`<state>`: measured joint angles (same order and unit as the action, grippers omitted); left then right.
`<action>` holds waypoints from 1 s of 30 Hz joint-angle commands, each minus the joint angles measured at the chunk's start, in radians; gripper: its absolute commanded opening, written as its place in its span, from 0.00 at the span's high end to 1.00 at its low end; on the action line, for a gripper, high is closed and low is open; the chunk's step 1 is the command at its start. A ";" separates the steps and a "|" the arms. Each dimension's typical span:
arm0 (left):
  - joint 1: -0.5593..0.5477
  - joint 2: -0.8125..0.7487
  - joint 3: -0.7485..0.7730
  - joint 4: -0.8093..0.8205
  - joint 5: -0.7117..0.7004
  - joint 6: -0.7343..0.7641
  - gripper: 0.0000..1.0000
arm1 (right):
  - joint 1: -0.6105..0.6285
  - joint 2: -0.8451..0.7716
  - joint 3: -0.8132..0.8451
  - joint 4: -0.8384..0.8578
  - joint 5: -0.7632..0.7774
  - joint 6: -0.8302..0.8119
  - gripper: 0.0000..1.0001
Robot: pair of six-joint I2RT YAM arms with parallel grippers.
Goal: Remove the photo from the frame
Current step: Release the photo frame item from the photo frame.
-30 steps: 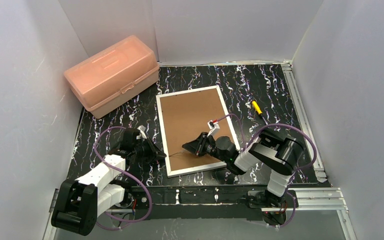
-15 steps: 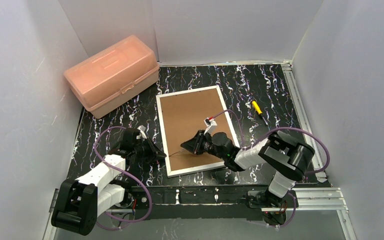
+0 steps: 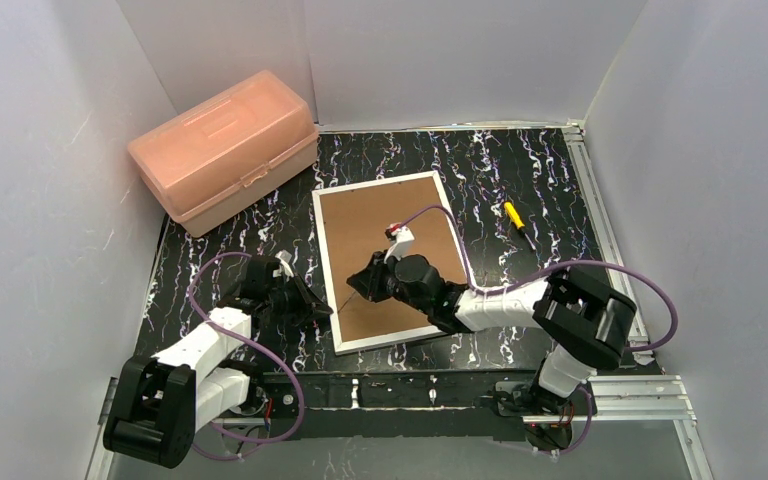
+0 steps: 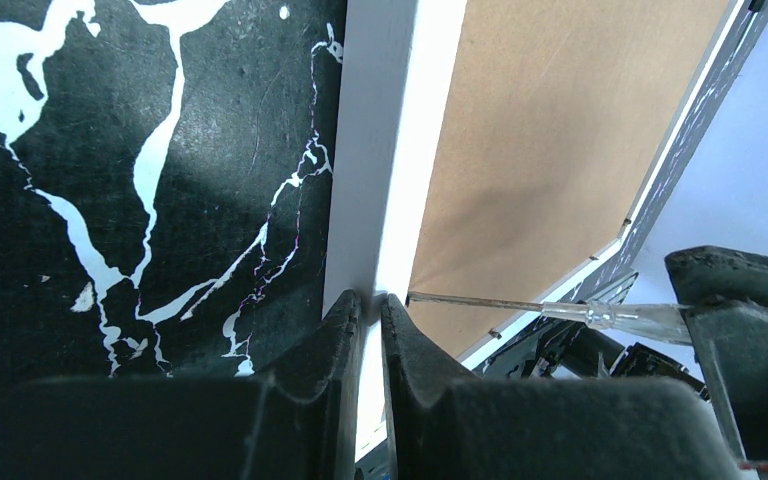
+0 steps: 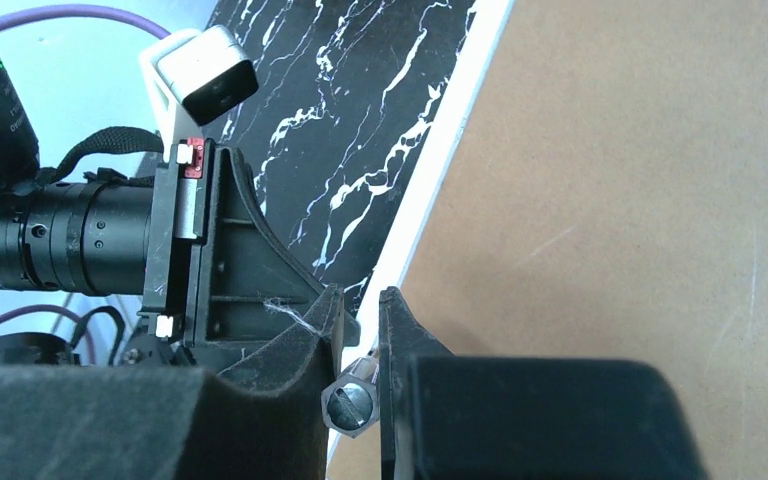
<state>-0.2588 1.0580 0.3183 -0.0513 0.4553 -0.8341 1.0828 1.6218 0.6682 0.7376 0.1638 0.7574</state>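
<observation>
The frame (image 3: 380,215) lies face down on the table with its brown back up and its thin white border around it. The photo is hidden under the backing. My left gripper (image 3: 322,310) is shut on the frame's left white edge (image 4: 380,150), fingertips (image 4: 345,310) pinching it. My right gripper (image 3: 362,284) hovers over the near left part of the brown back (image 5: 640,180). It is shut on a clear-handled screwdriver (image 5: 348,405). The screwdriver's thin shaft (image 4: 480,301) points at the frame's left edge, close to the left fingers.
A pink plastic box (image 3: 225,145) stands at the back left. A yellow-handled screwdriver (image 3: 516,224) lies on the table right of the frame. White walls enclose the black marbled table (image 3: 520,170). The left arm's camera and gripper body (image 5: 210,250) sit just beyond my right fingers.
My right gripper has moved left across the frame's back with the screwdriver, toward the left edge. The left gripper and the frame have not moved.
</observation>
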 commanded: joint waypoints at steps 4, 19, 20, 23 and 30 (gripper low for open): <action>-0.019 0.043 -0.027 -0.032 -0.007 0.009 0.97 | 0.154 0.014 0.141 -0.225 0.011 -0.042 0.99; -0.020 0.034 -0.048 -0.007 -0.012 -0.019 1.00 | 0.322 0.134 0.382 -0.408 0.180 -0.107 0.99; -0.019 0.034 -0.048 -0.006 -0.012 -0.021 1.00 | 0.330 0.143 0.397 -0.415 0.186 -0.109 0.99; -0.019 0.034 -0.051 -0.007 -0.013 -0.022 1.00 | 0.346 0.166 0.429 -0.426 0.190 -0.112 0.99; -0.020 0.019 -0.035 -0.039 -0.027 -0.014 1.00 | 0.356 0.157 0.435 -0.448 0.255 -0.124 0.99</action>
<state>-0.2569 1.0565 0.3157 -0.0494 0.4549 -0.8532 1.3582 1.7348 1.0893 0.2276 0.6224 0.4603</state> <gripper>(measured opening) 0.085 0.218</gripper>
